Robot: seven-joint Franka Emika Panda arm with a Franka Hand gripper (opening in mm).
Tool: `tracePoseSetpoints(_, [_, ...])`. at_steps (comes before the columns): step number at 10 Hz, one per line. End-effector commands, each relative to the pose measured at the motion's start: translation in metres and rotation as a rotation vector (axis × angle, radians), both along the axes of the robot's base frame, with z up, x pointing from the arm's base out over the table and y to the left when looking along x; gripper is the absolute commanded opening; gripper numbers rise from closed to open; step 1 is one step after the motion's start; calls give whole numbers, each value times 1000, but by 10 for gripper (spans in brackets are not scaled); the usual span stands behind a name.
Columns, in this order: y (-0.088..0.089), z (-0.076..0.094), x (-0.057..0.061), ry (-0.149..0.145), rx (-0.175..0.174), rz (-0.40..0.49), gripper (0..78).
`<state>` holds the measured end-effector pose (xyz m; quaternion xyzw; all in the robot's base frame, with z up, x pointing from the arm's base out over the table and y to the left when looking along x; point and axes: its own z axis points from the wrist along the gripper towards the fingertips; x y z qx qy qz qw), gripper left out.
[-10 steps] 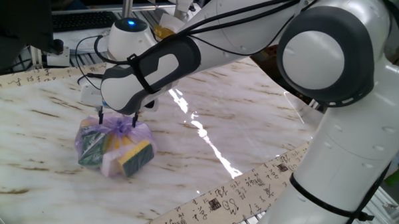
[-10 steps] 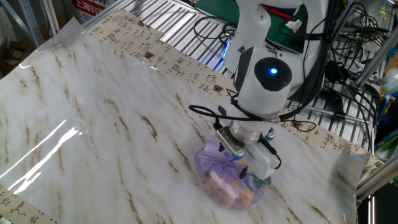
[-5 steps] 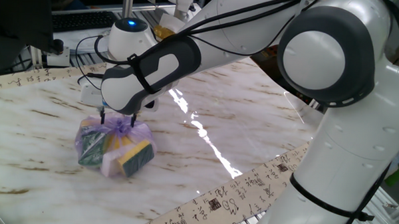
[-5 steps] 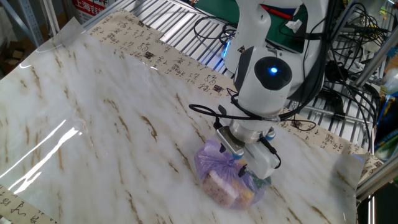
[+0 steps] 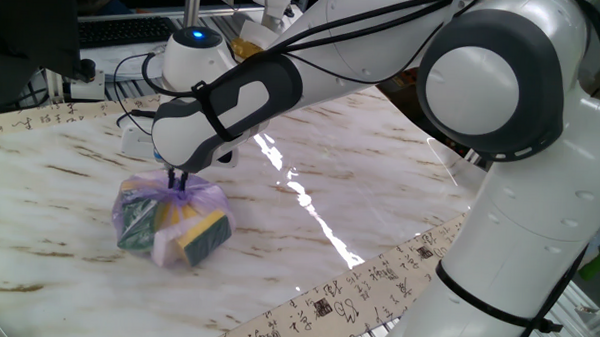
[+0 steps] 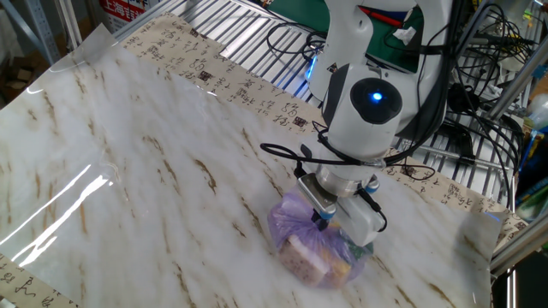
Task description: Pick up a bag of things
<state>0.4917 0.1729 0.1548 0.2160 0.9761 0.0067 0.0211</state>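
Note:
The bag of things (image 5: 174, 222) is a lumpy translucent purple plastic bag lying on the marble table top (image 5: 360, 161). Yellow-green sponge blocks, a dark green item and a pale pink piece show through it. My gripper (image 5: 180, 180) stands straight above the bag with its fingers pinched together on the knotted top. In the other fixed view the gripper (image 6: 323, 219) also sits on the knot, and the bag (image 6: 306, 245) rests on the table below it. The arm's wrist hides part of the bag's far side.
A small white part of my gripper hangs just above the bag. Cables and a keyboard (image 5: 125, 29) sit beyond the far edge. A strip of cloth with printed characters (image 6: 257, 98) borders the table, with metal grating (image 6: 231, 34) past it.
The fingers stood wide apart on either side of the bag's knot; now they have closed together on it. The bag has not moved.

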Motion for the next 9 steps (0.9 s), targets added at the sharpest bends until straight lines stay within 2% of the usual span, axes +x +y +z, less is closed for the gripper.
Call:
tracePoseSetpoints(1, [0, 2, 1, -5, 2, -5, 12])
tracePoseSetpoints(4, [0, 2, 1, -5, 2, -5, 12])
tracePoseSetpoints(6, [-2, 23, -4, 31, -15, -9, 12])
tracePoseSetpoints(9, [-9, 49, -11, 50, -30, -8, 12])
